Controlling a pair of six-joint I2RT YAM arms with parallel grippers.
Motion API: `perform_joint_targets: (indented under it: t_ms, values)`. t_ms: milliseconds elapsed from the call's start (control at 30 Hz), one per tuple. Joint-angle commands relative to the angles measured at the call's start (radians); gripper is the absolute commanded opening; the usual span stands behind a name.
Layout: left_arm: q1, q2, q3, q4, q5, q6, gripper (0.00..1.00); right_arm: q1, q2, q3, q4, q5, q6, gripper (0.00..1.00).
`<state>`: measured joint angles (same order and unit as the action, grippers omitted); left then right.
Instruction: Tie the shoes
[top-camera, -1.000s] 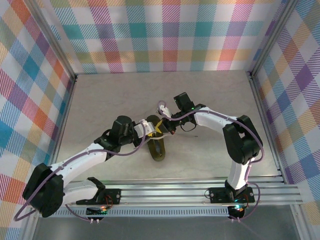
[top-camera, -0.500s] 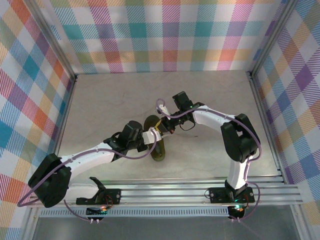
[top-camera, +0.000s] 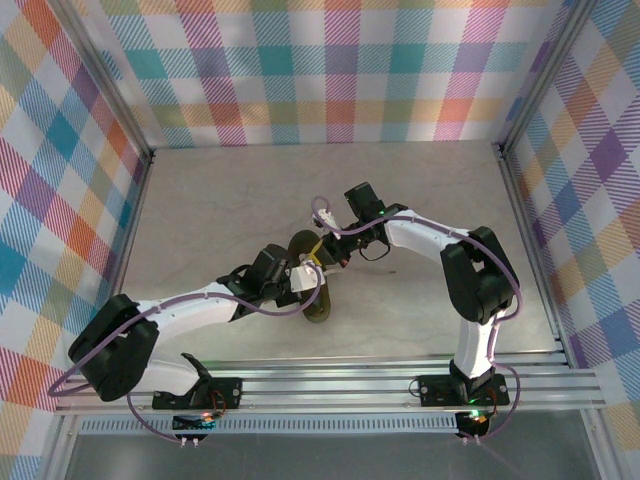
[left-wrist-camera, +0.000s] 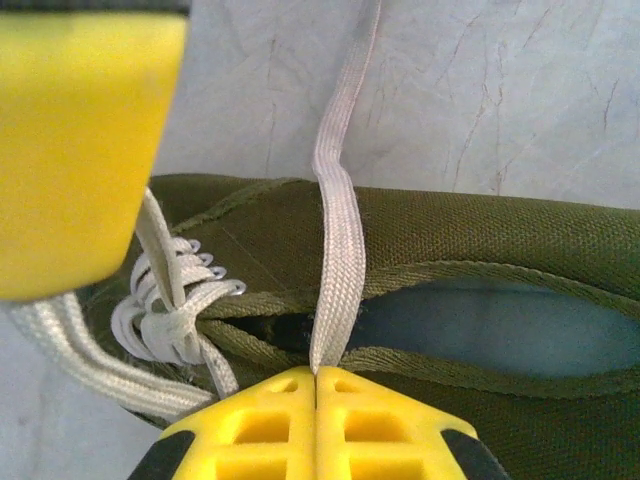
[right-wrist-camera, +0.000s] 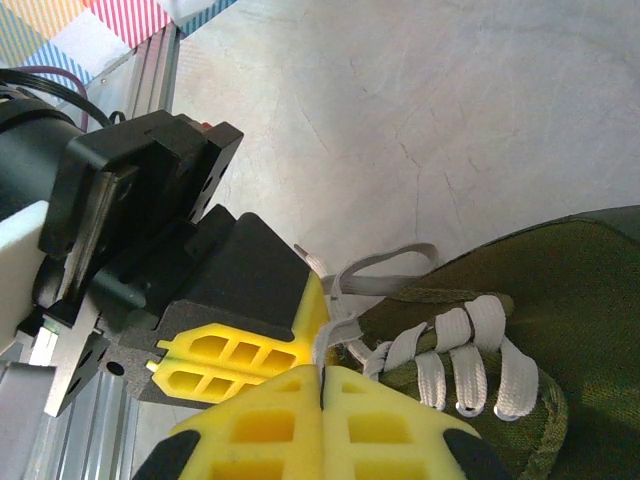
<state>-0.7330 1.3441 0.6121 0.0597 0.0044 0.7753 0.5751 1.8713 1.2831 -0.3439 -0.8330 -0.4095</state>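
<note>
Olive shoe is lying mid-bench. L fingers, closed, are pinching a cream lace over shoe's opening. R fingers, closed, are gripping lace by shoe's eyelets.

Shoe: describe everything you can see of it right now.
The shoe is one small dark olive-green low-top, woven canvas by the look, resting sole-down on the pale table, its opening showing a pale lining. Flat cream laces cross its eyelets and bunch near the tongue. The left gripper is shut on one strand, which runs straight across the collar; the right gripper is shut on another strand beside the eyelets.
</note>
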Motion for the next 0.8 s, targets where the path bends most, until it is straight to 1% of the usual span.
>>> perform_joint_targets:
  t_ms: [0, 133, 267, 467, 700, 767]
  values:
    - [-0.002, -0.064, 0.001, 0.049, -0.012, -0.042, 0.00, -0.009, 0.002, 0.025, -0.019, -0.044, -0.034, 0.00]
    - [0.041, -0.100, -0.004, 0.065, 0.004, -0.117, 0.00, -0.009, -0.006, 0.021, -0.018, -0.048, -0.032, 0.00]
    - [0.078, -0.096, -0.003, 0.069, 0.048, -0.156, 0.00, -0.009, -0.018, 0.018, -0.018, -0.052, -0.032, 0.00]
    - [0.094, -0.043, 0.020, 0.079, 0.076, -0.185, 0.03, -0.009, -0.024, 0.009, -0.019, -0.056, -0.032, 0.00]
    - [0.103, -0.010, 0.031, 0.101, 0.104, -0.191, 0.03, -0.009, -0.026, 0.000, 0.002, -0.052, -0.018, 0.00]
    - [0.104, -0.007, 0.031, 0.111, 0.106, -0.193, 0.05, -0.009, -0.026, 0.002, 0.002, -0.059, -0.018, 0.00]
